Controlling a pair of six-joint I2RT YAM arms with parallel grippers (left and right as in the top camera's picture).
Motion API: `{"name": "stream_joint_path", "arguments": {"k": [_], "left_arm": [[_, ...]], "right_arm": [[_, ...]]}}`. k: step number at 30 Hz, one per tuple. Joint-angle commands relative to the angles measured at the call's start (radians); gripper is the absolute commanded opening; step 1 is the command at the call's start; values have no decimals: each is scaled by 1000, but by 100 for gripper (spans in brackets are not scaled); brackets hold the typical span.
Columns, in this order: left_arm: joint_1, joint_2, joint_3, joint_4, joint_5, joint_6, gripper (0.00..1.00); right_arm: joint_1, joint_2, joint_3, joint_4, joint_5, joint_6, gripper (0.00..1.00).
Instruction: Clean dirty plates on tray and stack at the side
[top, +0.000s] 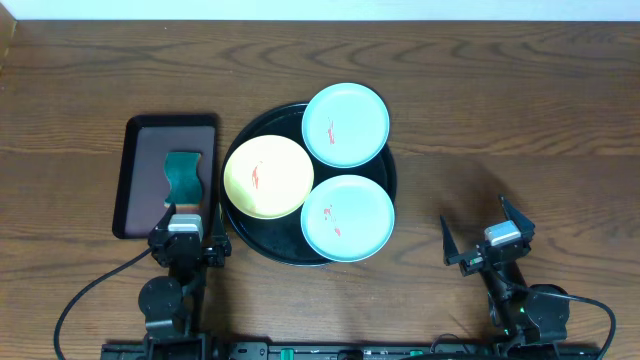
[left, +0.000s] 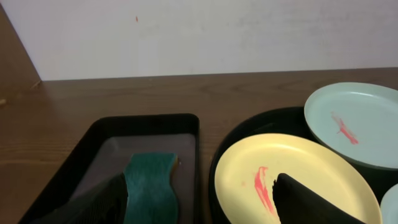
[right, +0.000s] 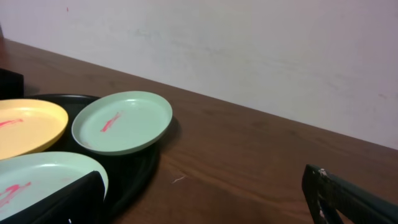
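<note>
Sitting raised, L gripper (top: 188, 213) & R gripper (top: 480, 225) prob. spread.

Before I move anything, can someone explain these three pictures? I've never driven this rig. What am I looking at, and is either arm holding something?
You have two robot arms at a brown wooden table. The overhead picture looks straight down. The other two come from a camera on each wrist, so the dark shapes at their bottom edges are parts of that arm itself. The left tool and right tool are both open and hold nothing. On a large round black tray lie three small plates, each smeared red: a yellow plate, a far pale blue-green plate and a near pale blue-green plate. To its left, a rectangular dark maroon tray holds a green wavy sponge, just ahead of the left tool.
</note>
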Motion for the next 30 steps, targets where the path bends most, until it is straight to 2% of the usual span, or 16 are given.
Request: {"name": "stream_joint_path", "arguments": {"k": [1, 7, 13, 21, 30], "left_arm": [[0, 4, 15, -13, -1, 8, 75], [0, 4, 29, -13, -1, 5, 75], [0, 46, 116, -22, -2, -3, 75], [0, 316, 363, -101, 0, -31, 75], [0, 624, 728, -325, 3, -37, 75]], "right_arm": [[-10, -7, -1, 6, 10, 15, 99], [-10, -7, 9, 8, 10, 48, 99], [-11, -5, 47, 8, 10, 85, 99], [-11, 72, 170, -19, 7, 179, 99], [-10, 319, 463, -190, -9, 179, 99]]}}
